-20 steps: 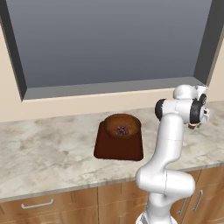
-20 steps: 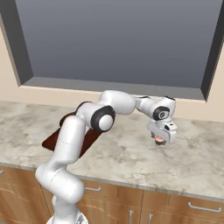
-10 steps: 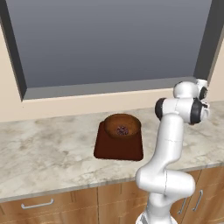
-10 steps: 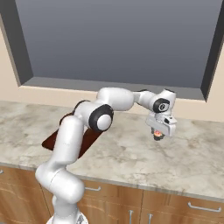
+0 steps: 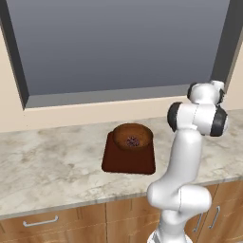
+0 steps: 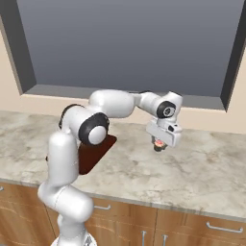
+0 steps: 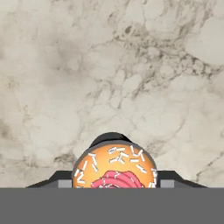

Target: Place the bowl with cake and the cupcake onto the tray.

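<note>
The gripper (image 6: 159, 147) is closed on the cupcake (image 7: 114, 168), held clear above the marble counter (image 6: 202, 166); its dark wrapper shows below the hand. Well to its left, the bowl with cake (image 5: 132, 136) sits on the tray (image 5: 129, 159), partly hidden by the arm.

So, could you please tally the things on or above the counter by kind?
Bowl with cake: 1
Cupcake: 1
Tray: 1
Total: 3
</note>
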### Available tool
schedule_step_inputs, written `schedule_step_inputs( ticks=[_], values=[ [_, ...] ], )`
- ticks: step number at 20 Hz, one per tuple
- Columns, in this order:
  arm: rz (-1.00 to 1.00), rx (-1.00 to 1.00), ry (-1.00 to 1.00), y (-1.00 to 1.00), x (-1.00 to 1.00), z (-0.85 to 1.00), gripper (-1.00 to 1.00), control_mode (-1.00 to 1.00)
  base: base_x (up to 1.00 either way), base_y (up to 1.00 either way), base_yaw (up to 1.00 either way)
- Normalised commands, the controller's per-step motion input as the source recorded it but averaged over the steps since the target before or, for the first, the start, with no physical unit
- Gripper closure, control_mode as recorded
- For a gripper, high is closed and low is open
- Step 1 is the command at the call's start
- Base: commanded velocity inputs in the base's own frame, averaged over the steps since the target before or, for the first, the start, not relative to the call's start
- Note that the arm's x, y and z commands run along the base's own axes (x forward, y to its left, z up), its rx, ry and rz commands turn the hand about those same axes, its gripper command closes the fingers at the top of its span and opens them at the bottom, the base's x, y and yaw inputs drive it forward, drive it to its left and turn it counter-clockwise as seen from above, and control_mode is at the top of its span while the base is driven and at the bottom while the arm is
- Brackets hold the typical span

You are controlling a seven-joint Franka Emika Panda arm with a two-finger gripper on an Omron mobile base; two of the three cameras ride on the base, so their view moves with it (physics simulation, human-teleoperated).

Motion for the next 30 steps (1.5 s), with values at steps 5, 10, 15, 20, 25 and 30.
schedule_step_inputs(
  ticks=[5,10,15,20,25,30],
  values=[
    [0.04,-0.04,-0.13,0.78,-0.72,0.36,1.00,-1.00,0.00,0.00,0.00],
    [0.01,-0.08,-0.15,0.98,-0.69,0.28,1.00,-1.00,0.00,0.00,0.00],
    [0.05,-0.09,-0.13,1.00,-0.57,0.17,1.00,-1.00,0.00,0.00,0.00],
    [0.07,-0.11,-0.04,0.94,-0.57,0.04,1.00,-1.00,0.00,0.00,0.00],
    [0.08,-0.05,-0.05,0.94,-0.06,-0.10,1.00,-1.00,0.00,0.00,0.00],
    [0.11,-0.12,-0.02,0.98,0.13,-0.17,1.00,-1.00,0.00,0.00,0.00]
  ],
)
